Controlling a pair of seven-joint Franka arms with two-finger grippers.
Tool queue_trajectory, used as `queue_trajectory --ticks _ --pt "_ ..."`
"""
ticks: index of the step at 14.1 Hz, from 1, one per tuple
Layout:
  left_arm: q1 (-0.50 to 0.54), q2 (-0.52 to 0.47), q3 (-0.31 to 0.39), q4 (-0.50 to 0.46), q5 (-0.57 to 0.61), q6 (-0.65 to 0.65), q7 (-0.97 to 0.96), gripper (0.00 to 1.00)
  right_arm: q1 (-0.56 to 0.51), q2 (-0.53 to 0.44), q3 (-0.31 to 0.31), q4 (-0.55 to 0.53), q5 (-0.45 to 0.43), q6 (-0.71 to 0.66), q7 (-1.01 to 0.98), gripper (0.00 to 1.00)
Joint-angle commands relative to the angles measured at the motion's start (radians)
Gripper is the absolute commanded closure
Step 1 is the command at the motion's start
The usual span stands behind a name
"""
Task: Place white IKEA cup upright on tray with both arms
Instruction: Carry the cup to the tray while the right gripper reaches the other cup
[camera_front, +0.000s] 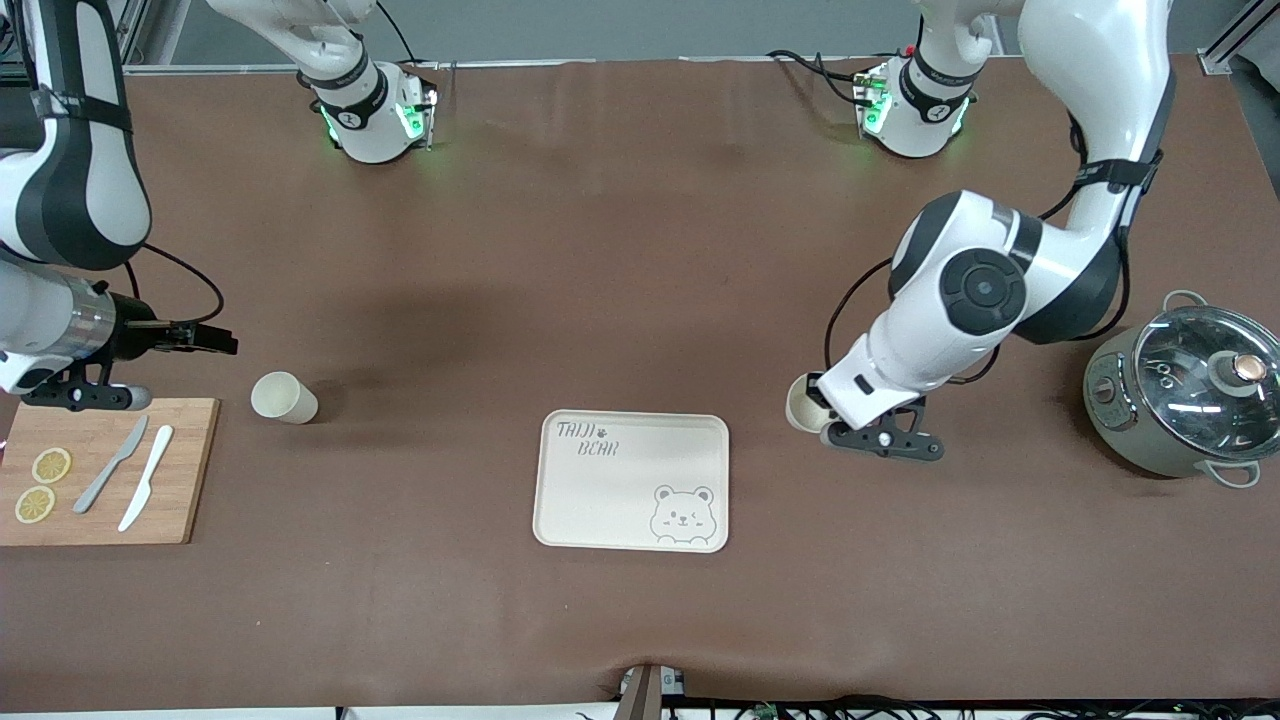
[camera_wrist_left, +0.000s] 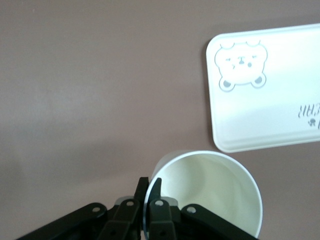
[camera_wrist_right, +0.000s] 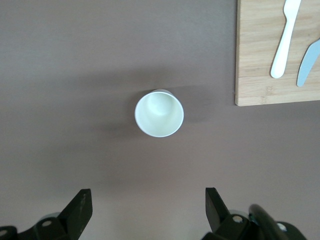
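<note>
The left gripper (camera_wrist_left: 148, 186) is pinching only the thin rim of the white plastic cup (camera_wrist_left: 210, 192) beside the flat cream rectangular tray (camera_front: 632, 481), risking a slip, while the right gripper (camera_wrist_right: 147, 210) is hanging spread apart.

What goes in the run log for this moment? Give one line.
left gripper: shut on cup rim, beside tray | right gripper: open over second cup | tray: no cup

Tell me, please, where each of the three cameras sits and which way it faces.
Front view: high across the table, facing both arms' bases; tray, two cups, cutting board, pot.
Left wrist view: on the left arm, looking down past the left gripper, jaws shut on one cup's rim; tray beside it.
Right wrist view: on the right arm, looking down; right gripper open above the other cup.
Shared: front and left wrist views both show the tray.
</note>
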Motion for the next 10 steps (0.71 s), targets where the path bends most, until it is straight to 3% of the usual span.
queue_trajectory --ticks 1,4,10 --pt "-0.083 0.132 0.037 0.200 0.044 -0.058 -0.059 1.00 -0.024 -0.016 0.010 -0.088 -0.010 0.094 0.014 0.00" --pt "-0.257 0.209 0.197 0.303 0.026 -0.056 -0.093 1.00 -0.026 -0.016 0.010 -0.155 -0.010 0.202 0.014 0.00" --pt "-0.309 0.339 0.208 0.409 0.015 0.031 -0.173 1.00 -0.055 0.061 0.010 -0.186 -0.009 0.315 0.014 0.00"
